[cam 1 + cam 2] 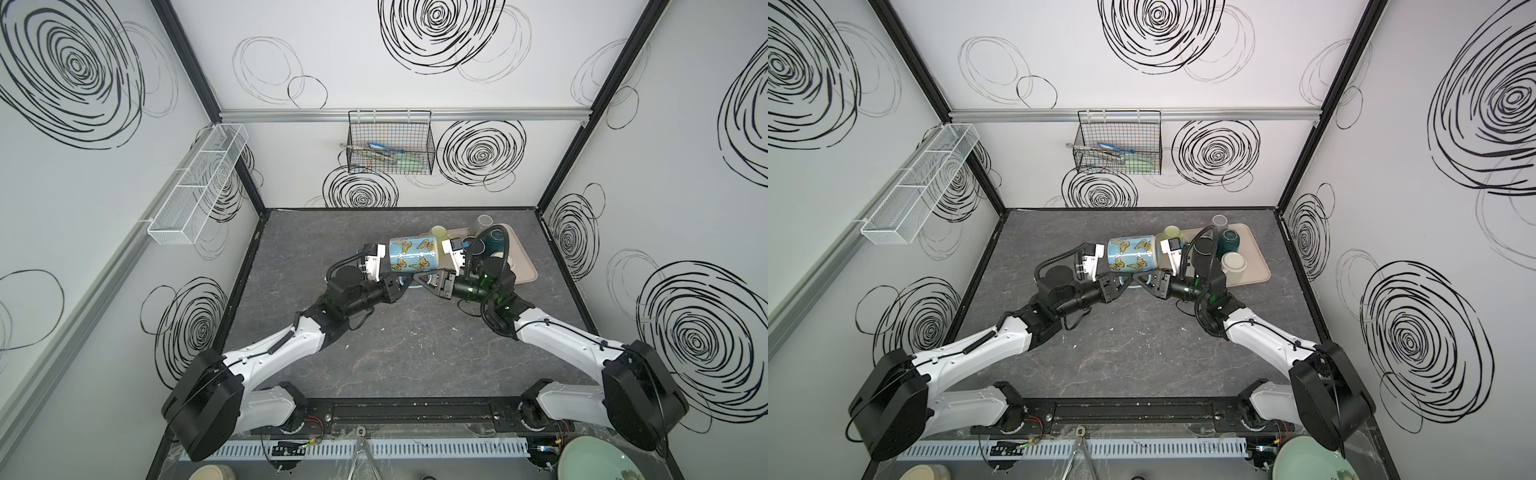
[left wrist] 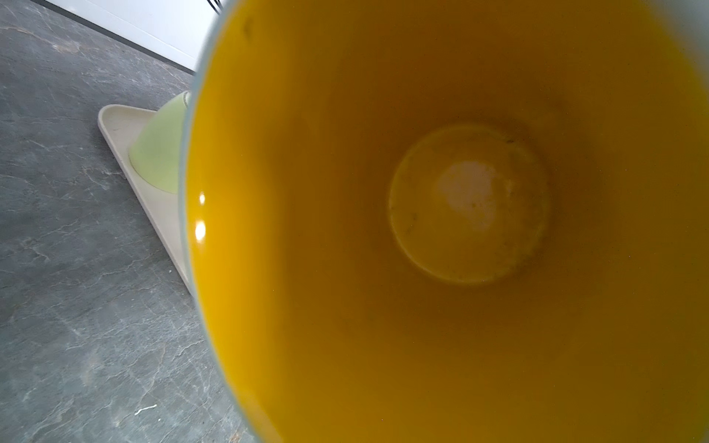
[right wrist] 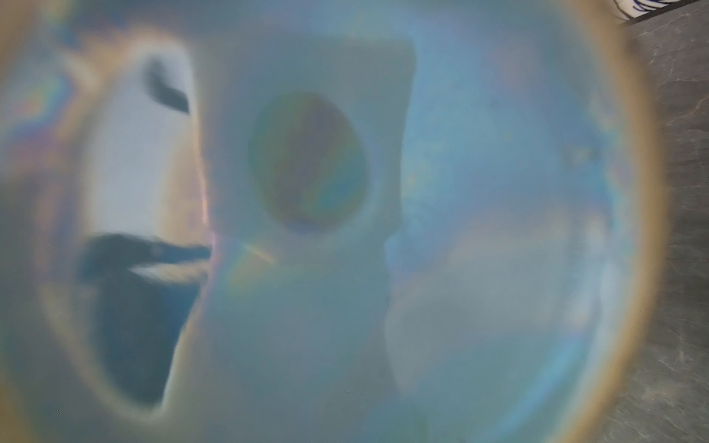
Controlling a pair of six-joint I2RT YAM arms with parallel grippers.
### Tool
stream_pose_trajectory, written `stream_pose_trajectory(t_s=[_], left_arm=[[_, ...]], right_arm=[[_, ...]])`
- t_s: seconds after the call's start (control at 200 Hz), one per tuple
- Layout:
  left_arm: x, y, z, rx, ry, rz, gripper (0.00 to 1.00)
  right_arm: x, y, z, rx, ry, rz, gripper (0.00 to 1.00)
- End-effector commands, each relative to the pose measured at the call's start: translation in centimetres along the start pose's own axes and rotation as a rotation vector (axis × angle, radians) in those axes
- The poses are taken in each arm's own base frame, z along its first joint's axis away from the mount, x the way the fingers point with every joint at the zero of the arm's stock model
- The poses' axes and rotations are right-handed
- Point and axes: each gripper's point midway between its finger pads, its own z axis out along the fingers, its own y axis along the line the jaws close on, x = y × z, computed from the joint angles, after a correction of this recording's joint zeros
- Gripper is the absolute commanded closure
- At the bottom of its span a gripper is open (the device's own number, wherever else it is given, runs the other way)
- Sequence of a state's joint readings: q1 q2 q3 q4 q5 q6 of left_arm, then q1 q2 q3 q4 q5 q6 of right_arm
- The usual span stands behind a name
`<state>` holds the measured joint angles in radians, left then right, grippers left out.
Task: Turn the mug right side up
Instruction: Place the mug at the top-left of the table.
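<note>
A light blue mug (image 1: 411, 253) printed with orange butterflies lies on its side between my two wrists, also seen in a top view (image 1: 1131, 253). Its mouth faces left, and the left wrist view looks straight into the yellow inside of the mug (image 2: 422, 230). The right wrist view is filled by the blurred mug base (image 3: 498, 230). The handle (image 1: 409, 286) points toward the front of the table. My left gripper (image 1: 398, 286) and right gripper (image 1: 426, 282) meet at it from either side, both shut on it. The fingertips are hidden in both wrist views.
A beige tray (image 1: 523, 266) at the back right carries a pale green cup (image 1: 438, 232), a clear glass (image 1: 484, 220), a teal cup (image 1: 496, 239) and a cream cup (image 1: 509, 262). A black wire basket (image 1: 390, 145) hangs on the back wall. A white mesh shelf (image 1: 199, 183) lines the left wall.
</note>
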<state>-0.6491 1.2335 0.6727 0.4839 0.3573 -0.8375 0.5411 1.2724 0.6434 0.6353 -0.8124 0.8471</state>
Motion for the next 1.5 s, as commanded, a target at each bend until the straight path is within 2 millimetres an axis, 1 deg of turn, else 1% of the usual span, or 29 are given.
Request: stream_pose_trajectory(t_s=[0.0,0.12,0.18,0.245,0.285,0.325,0.39,0.41,0.455,0.585,0.63,0.65,0.765,0.941,0.971,0.981,0.991,1.001,1.006,1.046,1.106,1.151,1.196,1.346,1.496], left_arm=[[-3.9,-7.4,-1.2,0.209,-0.122,0.178,1.00],[-3.8,-8.3,-1.5,0.272,-0.133,0.168,1.00],[-3.7,-8.9,-1.9,0.321,-0.146,0.172,1.00],[-3.9,-8.9,-2.3,0.341,-0.169,0.155,1.00],[-4.2,-8.7,-2.6,0.336,-0.187,0.144,1.00],[-4.4,-8.2,-2.7,0.314,-0.199,0.133,1.00],[-4.8,-7.1,-2.6,0.259,-0.202,0.121,1.00],[-4.9,-6.9,-2.5,0.245,-0.198,0.120,1.00],[-5.1,-6.4,-2.5,0.226,-0.191,0.121,1.00],[-5.2,-4.6,-2.0,0.146,-0.162,0.122,1.00],[-5.5,-4.4,-2.0,0.124,-0.163,0.130,1.00],[-5.2,-3.7,-1.8,0.093,-0.149,0.122,1.00],[-5.6,-2.4,-1.8,-0.006,-0.136,0.148,1.00],[-6.5,-1.0,-2.2,-0.162,-0.123,0.214,1.00],[-6.4,-0.3,-2.3,-0.205,-0.110,0.222,1.00],[-6.8,-0.4,-2.3,-0.209,-0.117,0.229,1.00],[-6.5,0.0,-2.3,-0.227,-0.105,0.231,1.00],[-6.8,-0.2,-2.3,-0.230,-0.111,0.239,1.00],[-6.6,0.2,-2.3,-0.244,-0.102,0.237,1.00],[-6.9,0.6,-2.4,-0.283,-0.090,0.258,1.00],[-7.3,1.3,-2.6,-0.340,-0.085,0.275,1.00],[-7.7,1.7,-2.8,-0.369,-0.090,0.280,1.00],[-8.2,2.1,-3.1,-0.390,-0.101,0.277,1.00],[-9.2,3.8,-4.0,-0.453,-0.134,0.262,1.00],[-9.7,6.6,-5.0,-0.560,-0.137,0.260,1.00]], right_arm=[[0.7,-0.4,0.9,0.006,0.032,0.001,0.84],[0.7,-0.2,1.2,-0.020,0.034,0.009,0.84],[0.6,-0.1,1.3,-0.029,0.035,0.010,0.82],[0.5,-0.1,1.4,-0.031,0.038,0.009,0.78],[0.4,0.0,1.4,-0.035,0.038,0.007,0.71],[0.4,0.0,1.4,-0.038,0.038,0.007,0.63],[0.3,-0.1,1.2,-0.037,0.033,0.005,0.39],[0.3,0.0,1.2,-0.038,0.031,0.004,0.34],[0.2,0.0,1.0,-0.040,0.022,-0.002,0.28],[0.0,-0.4,0.7,-0.035,0.011,0.000,0.27],[-0.1,-0.5,0.6,-0.034,0.008,0.003,0.26],[-0.1,-0.6,0.6,-0.033,0.005,0.005,0.26],[-0.1,-1.1,0.3,-0.018,-0.001,0.010,0.25],[-0.2,-2.5,-0.4,0.028,-0.016,0.020,0.19],[-0.2,-2.7,-0.5,0.034,-0.018,0.020,0.17],[-0.2,-2.7,-0.5,0.035,-0.015,0.022,0.17],[-0.2,-2.8,-0.6,0.038,-0.014,0.021,0.16],[-0.2,-2.8,-0.6,0.039,-0.013,0.021,0.16],[-0.2,-2.8,-0.7,0.040,-0.013,0.022,0.16],[-0.2,-2.9,-0.8,0.049,-0.013,0.019,0.15],[-0.3,-3.1,-1.3,0.067,-0.025,0.012,0.14],[-0.3,-3.2,-1.7,0.077,-0.035,0.002,0.10],[-0.3,-3.2,-2.1,0.085,-0.043,-0.010,0.09],[-0.1,-3.8,-3.5,0.135,-0.054,-0.031,0.07],[0.0,-5.0,-5.6,0.207,-0.073,-0.043,0.05]])
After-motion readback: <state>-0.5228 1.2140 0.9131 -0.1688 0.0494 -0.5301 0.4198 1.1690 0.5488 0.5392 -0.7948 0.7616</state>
